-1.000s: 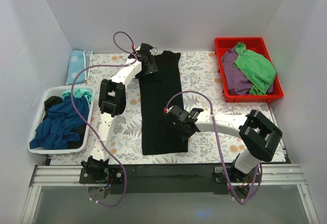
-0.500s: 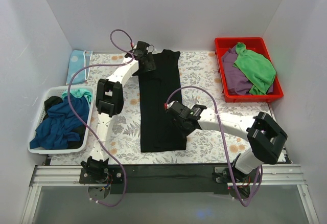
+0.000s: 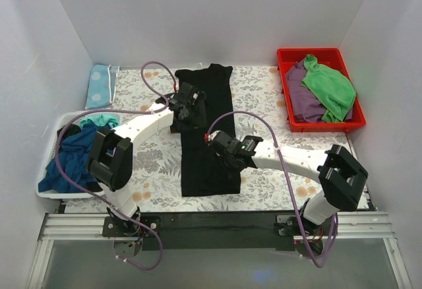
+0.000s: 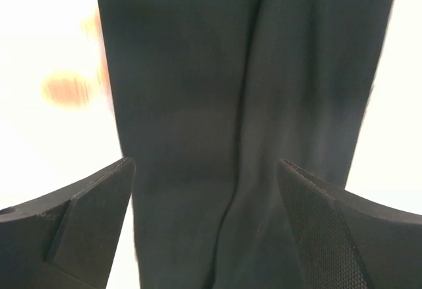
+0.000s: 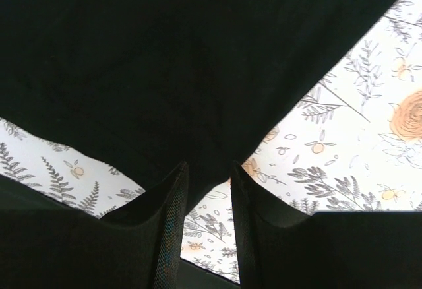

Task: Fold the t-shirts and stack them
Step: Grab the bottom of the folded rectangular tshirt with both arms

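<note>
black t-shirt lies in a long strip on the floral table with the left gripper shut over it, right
No: the left gripper is open, its jaws wide apart above the black t-shirt, as the left wrist view shows. The rest is right.

Your tally: two grippers, two containers, six cloths.
Beneath left gripper (image 3: 188, 112) and right gripper (image 3: 223, 152): one black t-shirt (image 3: 211, 104). To their left: one white basket (image 3: 47, 194), dark blue shirt (image 3: 72, 160), teal shirt (image 3: 99, 120), spotted cloth (image 3: 100, 86). To their right: one red bin (image 3: 330, 128), purple garment (image 3: 303, 101), green garment (image 3: 333, 88).
</note>
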